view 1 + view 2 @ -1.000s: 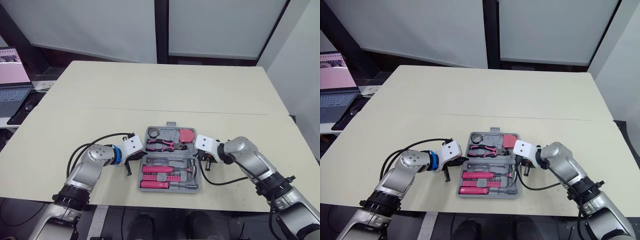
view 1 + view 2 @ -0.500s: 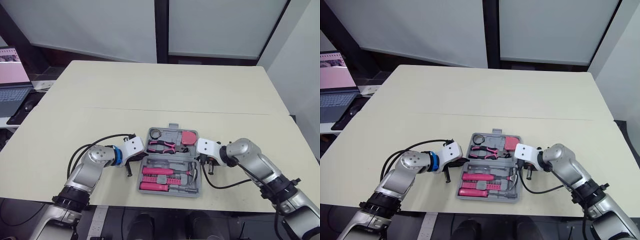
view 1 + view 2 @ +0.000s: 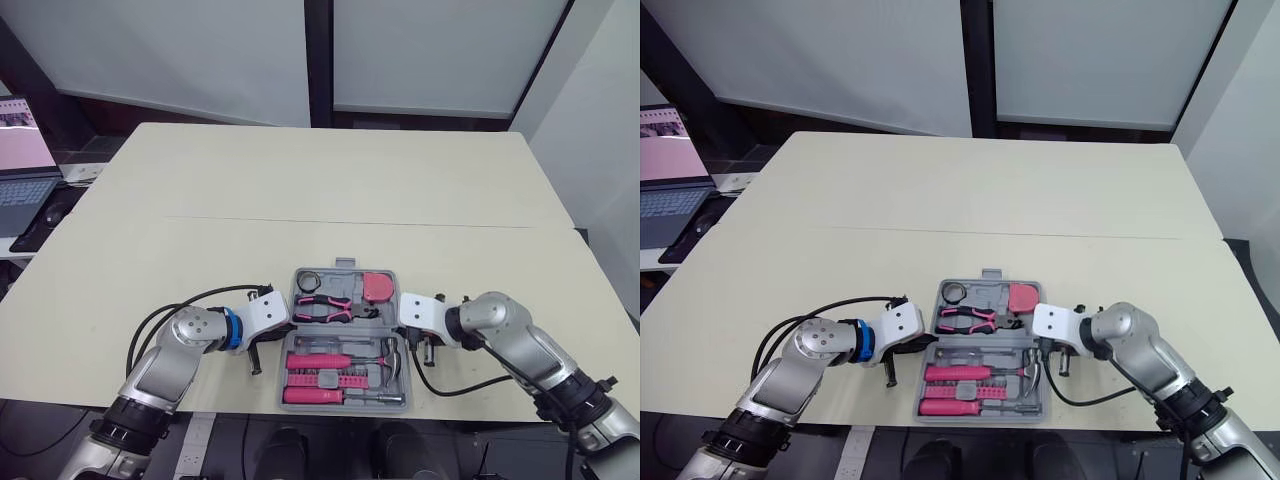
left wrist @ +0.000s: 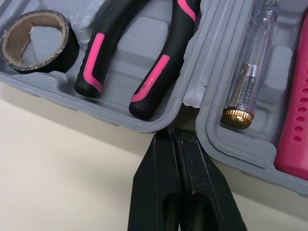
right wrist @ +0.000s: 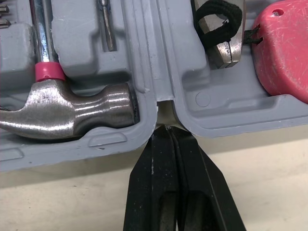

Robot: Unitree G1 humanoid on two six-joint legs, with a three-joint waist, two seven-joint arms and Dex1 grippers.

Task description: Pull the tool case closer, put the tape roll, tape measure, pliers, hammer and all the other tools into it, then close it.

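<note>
Rigid plastic tool case (image 3: 338, 282), probably heavy (tools (image 3: 320, 359) seated). Closed tight on nothing: left gripper (image 4: 174, 139), right gripper (image 5: 167, 132), tips at hinge notches. Grasp far rim to close.

Head stereo pair: high over the near table (image 3: 300, 180) edge, facing forward-down, whole tool case (image 3: 341, 279) shared in both; wrist cameras: very close along the left gripper (image 4: 174, 137) and right gripper (image 5: 168, 131), at the case's left and right hinge gaps.
</note>
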